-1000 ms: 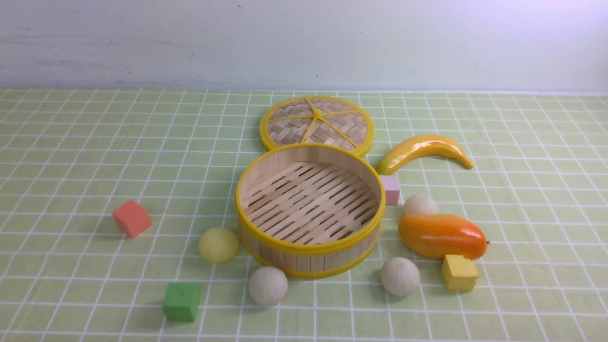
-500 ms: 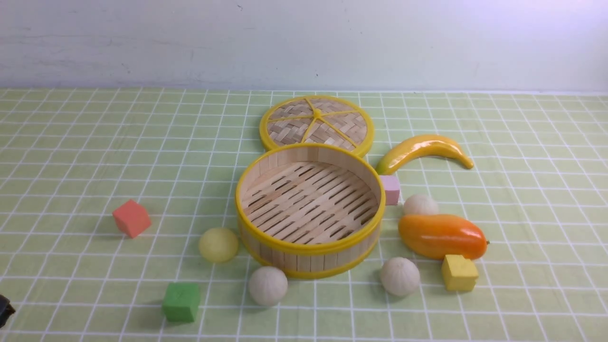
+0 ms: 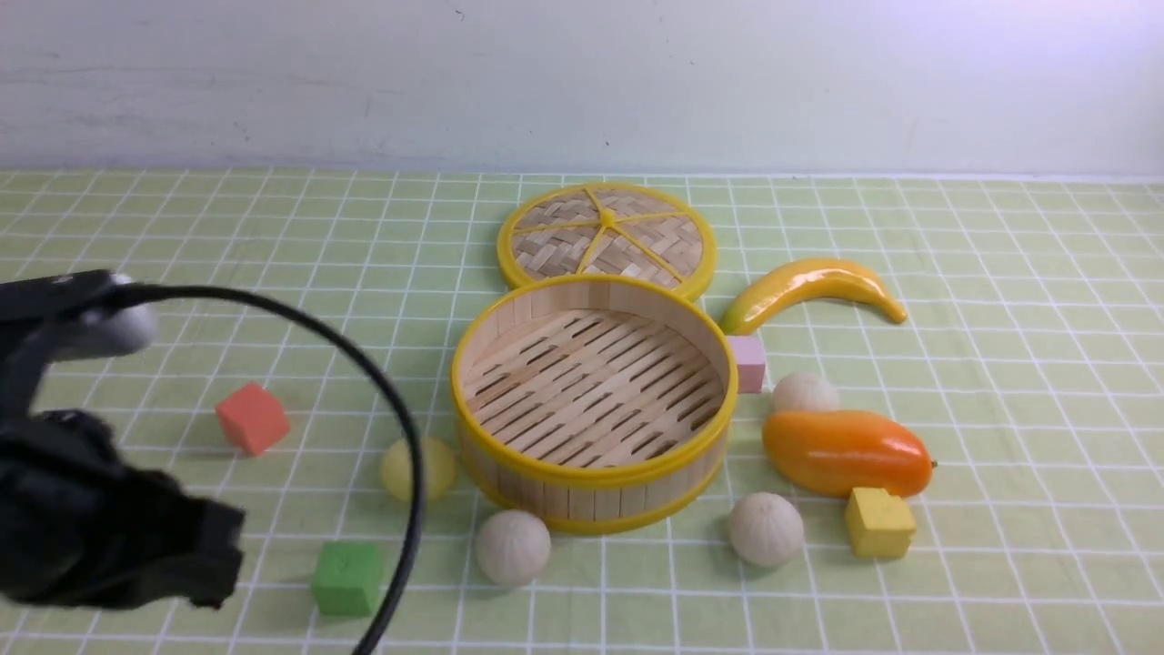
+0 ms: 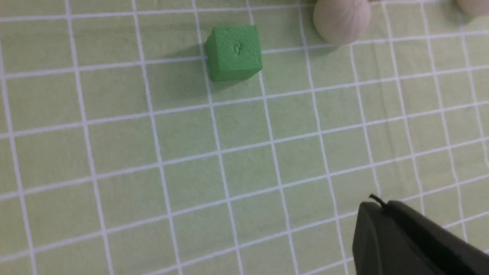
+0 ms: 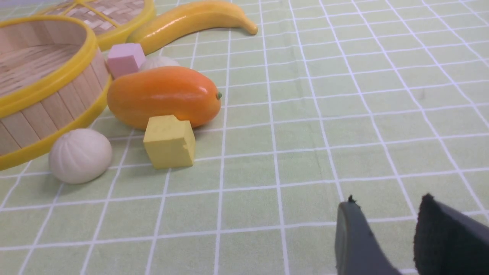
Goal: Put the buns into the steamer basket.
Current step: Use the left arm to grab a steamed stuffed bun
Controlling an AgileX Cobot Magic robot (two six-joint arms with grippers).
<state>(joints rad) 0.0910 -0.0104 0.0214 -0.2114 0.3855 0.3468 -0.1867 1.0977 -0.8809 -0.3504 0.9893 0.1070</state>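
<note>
Above green gridded cloth (image 4: 183,152), left claw (image 4: 376,202) pinched shut, right claw (image 5: 389,202) parted, both empty.

The basket (image 3: 596,473) sits mid-table, with the lid (image 3: 555,264) behind it. A round yellow thing (image 3: 418,469) lies just left of the basket, a bun (image 3: 514,548) in front. To the right (the busier side, really) are a banana (image 3: 818,280), a cube (image 3: 747,364), a bun (image 3: 806,392) behind a mango (image 3: 846,452), a second cube (image 3: 880,523) before the mango, and another bun (image 3: 766,529). Further left lie two more cubes (image 3: 253,418).
</note>
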